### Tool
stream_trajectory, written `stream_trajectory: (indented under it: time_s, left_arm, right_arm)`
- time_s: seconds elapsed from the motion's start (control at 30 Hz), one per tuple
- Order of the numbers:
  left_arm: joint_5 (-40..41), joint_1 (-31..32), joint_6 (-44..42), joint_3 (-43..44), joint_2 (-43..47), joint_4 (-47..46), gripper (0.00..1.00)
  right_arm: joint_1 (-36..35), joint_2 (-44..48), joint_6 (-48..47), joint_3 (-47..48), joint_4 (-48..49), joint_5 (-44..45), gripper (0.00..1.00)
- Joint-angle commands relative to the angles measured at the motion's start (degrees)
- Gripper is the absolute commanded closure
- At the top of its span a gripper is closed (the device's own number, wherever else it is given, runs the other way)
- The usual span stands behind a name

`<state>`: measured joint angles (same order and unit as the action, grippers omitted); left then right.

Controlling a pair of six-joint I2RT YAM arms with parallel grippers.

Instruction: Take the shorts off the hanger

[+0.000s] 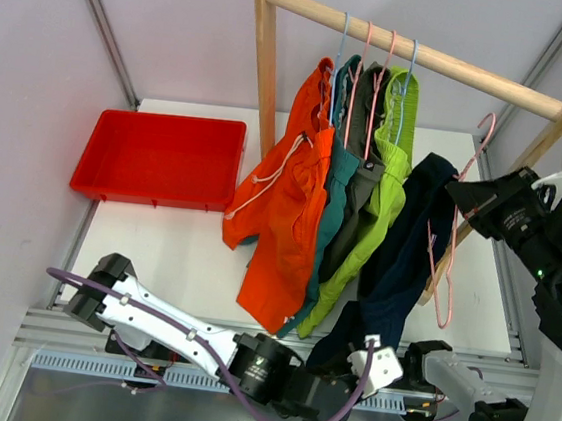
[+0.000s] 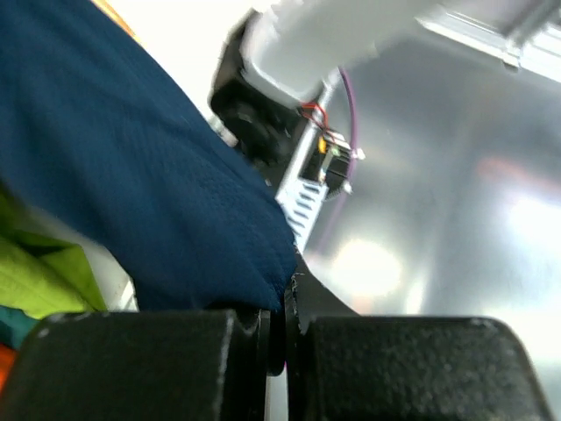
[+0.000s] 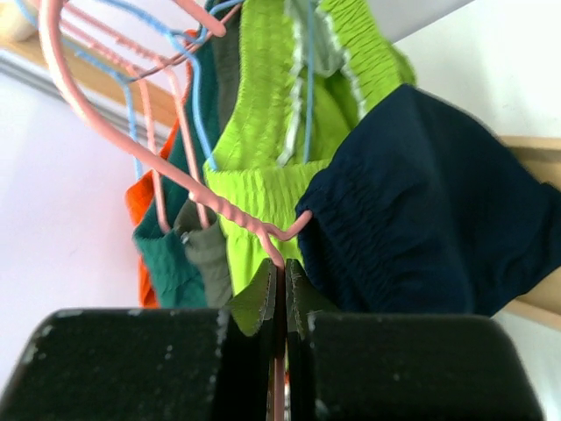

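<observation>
On the white bench (image 1: 186,251), my left tool (image 2: 282,351) pinches the navy shorts' (image 1: 402,253) lower hem; my right tool (image 3: 282,351) clamps their pink hanger (image 3: 158,167), off the wooden rack (image 1: 418,54).

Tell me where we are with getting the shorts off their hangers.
Nothing finished: the red bin holds no shorts. In hand: right gripper is shut on the pink hanger, left gripper shut on the navy shorts hem. Left: orange, teal, grey and lime pairs hang on the rail.
</observation>
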<state>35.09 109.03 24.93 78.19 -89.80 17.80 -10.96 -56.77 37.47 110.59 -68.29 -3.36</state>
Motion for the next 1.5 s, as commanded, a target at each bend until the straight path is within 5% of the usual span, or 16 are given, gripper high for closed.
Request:
stream_trajectory:
  time_s: [0.0,0.23,0.5,0.67,0.9,1.03,1.2,1.47]
  left_arm:
    - [2.4,-4.6,-2.8,9.7,-0.6,1.4,1.0]
    - [-3.4,-19.3,-5.7,23.0,-5.1,6.7,1.0]
    - [-9.2,-21.1,-3.4,19.5,-2.3,5.7,1.0]
    - [-7.6,-12.3,-0.1,5.9,5.1,2.9,1.0]
    - [2.3,4.7,10.6,-3.7,16.9,10.4,1.0]
    - [9.3,11.7,17.2,-0.5,17.7,25.2,1.0]
    - [19.9,15.6,37.5,6.3,16.6,53.9,1.0]
    - [28.0,15.6,39.9,15.6,20.6,65.5,1.0]
  right_arm:
    - [0.3,4.9,2.8,-2.8,4.1,-5.7,1.0]
    - [0.3,6.9,3.4,2.4,-5.0,-10.2,1.0]
    - [-0.3,0.1,1.8,16.1,-8.5,-7.2,1.0]
    - [-2.7,-8.6,-0.6,26.2,-7.0,-2.0,1.0]
    - [-3.6,-11.4,-3.2,20.4,2.3,3.3,1.0]
    - [-3.2,-14.1,-5.4,21.1,5.3,9.3,1.0]
    - [-0.7,-16.1,-7.2,20.4,7.2,10.7,1.0]
    - [10.3,-14.7,-8.9,9.7,12.5,3.4,1.0]
